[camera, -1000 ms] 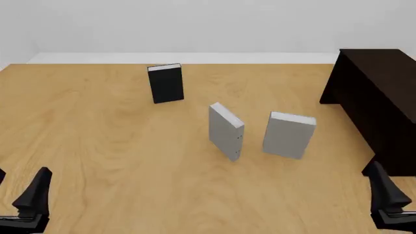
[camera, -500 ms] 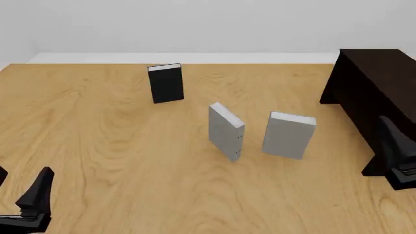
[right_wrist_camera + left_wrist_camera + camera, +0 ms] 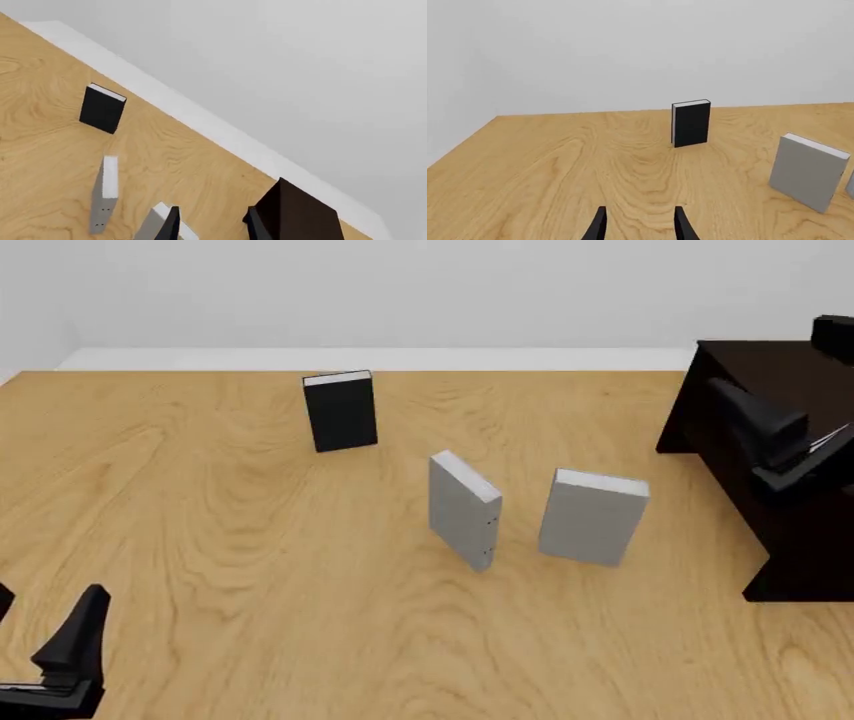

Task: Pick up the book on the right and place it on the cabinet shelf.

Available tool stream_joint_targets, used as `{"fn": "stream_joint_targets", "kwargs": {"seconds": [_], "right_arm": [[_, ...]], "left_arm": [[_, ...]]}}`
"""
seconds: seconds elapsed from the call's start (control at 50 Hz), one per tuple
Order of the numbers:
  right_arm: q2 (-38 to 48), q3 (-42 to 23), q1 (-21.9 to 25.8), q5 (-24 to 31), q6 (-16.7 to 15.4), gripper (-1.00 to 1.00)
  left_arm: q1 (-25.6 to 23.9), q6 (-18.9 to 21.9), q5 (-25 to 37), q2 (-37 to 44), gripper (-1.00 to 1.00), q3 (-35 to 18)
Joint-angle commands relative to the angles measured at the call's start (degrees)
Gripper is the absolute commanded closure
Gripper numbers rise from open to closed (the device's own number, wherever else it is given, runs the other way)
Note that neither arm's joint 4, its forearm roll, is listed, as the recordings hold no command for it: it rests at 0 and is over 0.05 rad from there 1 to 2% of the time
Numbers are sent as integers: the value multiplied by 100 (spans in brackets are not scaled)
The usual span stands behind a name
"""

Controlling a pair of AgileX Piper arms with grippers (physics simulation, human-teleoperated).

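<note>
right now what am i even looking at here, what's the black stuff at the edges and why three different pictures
These are simulator renders of two robot arms at a wooden table. The front view looks down from behind the arms. The black shapes at its edges are their grasping parts: the left tool low near the front, the right tool raised in front of the dark cabinet. The other two pictures come from cameras on each arm, looking along the tool's fingers. Three books stand upright: a black book farther back, a grey book with small dark marks in the middle, and the plain grey book on the right. Both tools are open and hold nothing.
</note>
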Motion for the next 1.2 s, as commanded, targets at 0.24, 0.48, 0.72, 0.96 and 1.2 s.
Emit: {"fn": "stream_joint_targets", "kwargs": {"seconds": [0.24,0.48,0.72,0.96,1.2], "right_arm": [[1435,-1753,442,1380,-934,-100],[1864,-2204,624,1858,-1583,-100],[2356,-2533,709,2311,-1944,-100],[2667,-2475,836,2617,-2337,-100],[2965,-2659,850,2812,-2665,-100]], "left_arm": [[39,19,34,-120,-100,-4],[92,18,47,-122,-100,-6],[81,35,109,-122,-100,-5],[29,16,134,-122,-100,-2],[37,9,199,-122,-100,1]]}}
